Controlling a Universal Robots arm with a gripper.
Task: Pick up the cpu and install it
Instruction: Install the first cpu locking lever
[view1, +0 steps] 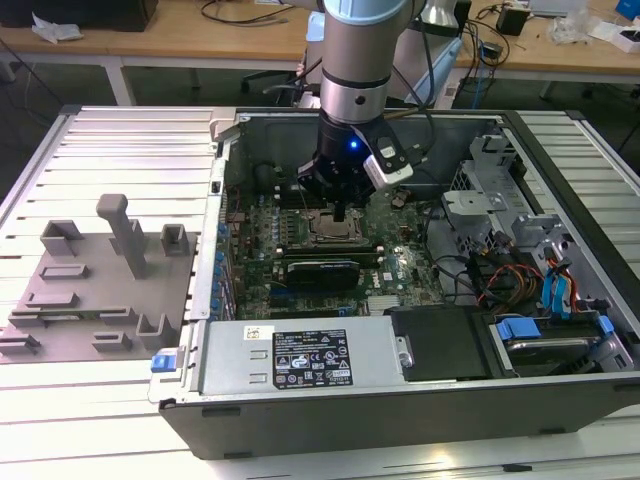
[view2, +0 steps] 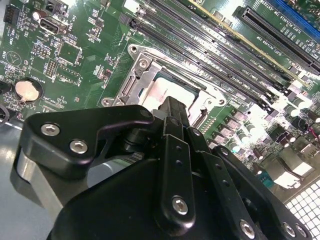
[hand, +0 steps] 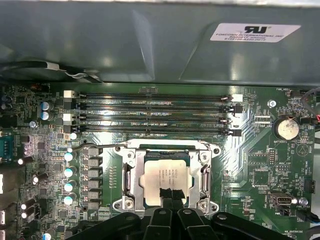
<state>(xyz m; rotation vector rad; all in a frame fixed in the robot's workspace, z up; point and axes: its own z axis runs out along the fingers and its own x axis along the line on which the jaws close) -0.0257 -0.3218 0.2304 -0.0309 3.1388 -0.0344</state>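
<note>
Cpu (hand: 162, 172): lies flat in socket frame (hand: 131, 175) on motherboard (hand: 260, 165), inside open case (view1: 190, 420). My jaws: clenched together, tips over its metal top.

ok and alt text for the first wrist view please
The cpu lies inside the metal socket frame on a green motherboard, with the gripper shut, its tips over the chip. Four long memory slots run alongside the socket, and a coin battery sits off to one side.

Bright overhead light, glare on memory slots (view2: 215, 60), table (view1: 80, 420) front washed out
</note>
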